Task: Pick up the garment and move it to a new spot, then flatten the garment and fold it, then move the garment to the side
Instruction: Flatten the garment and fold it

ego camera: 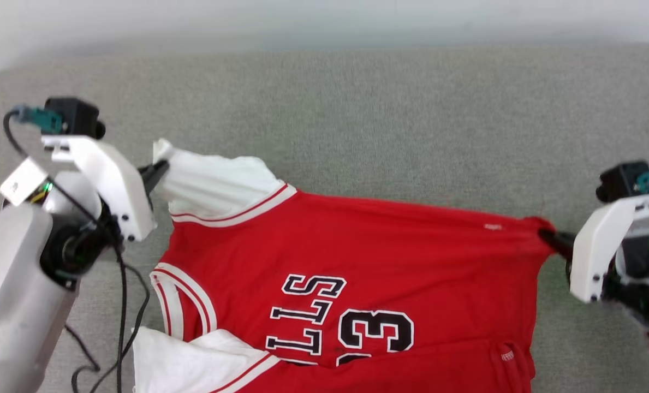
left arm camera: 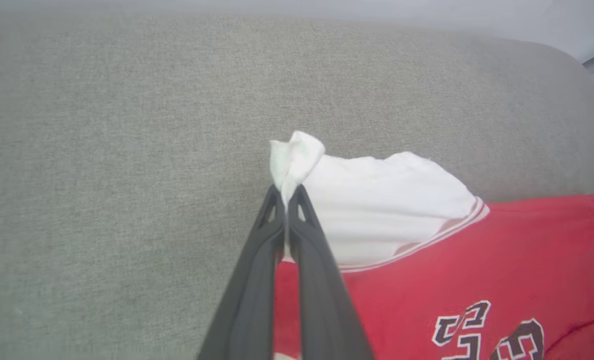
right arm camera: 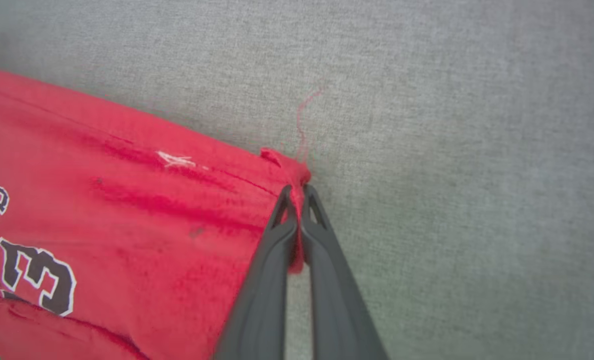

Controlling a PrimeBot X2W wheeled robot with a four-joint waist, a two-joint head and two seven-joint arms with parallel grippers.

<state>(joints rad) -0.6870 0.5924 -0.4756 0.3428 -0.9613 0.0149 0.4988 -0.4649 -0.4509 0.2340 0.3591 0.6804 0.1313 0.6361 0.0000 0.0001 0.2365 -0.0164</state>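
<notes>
The garment (ego camera: 357, 262), a red jersey shirt with white sleeves and black "23" lettering, lies spread across the grey surface, its near part running off the bottom of the head view. My left gripper (ego camera: 159, 169) is shut on the tip of the far white sleeve (left arm camera: 376, 200), where the left wrist view shows white cloth pinched between the fingertips (left arm camera: 287, 192). My right gripper (ego camera: 548, 237) is shut on the red hem corner (right arm camera: 292, 167) at the right; the far edge of the garment is drawn taut between both.
The grey fabric surface (ego camera: 384, 109) stretches far beyond the shirt to a pale wall at the back. Black cables (ego camera: 122, 305) hang from my left arm by the shirt's left side. A loose red thread (right arm camera: 304, 115) trails from the held corner.
</notes>
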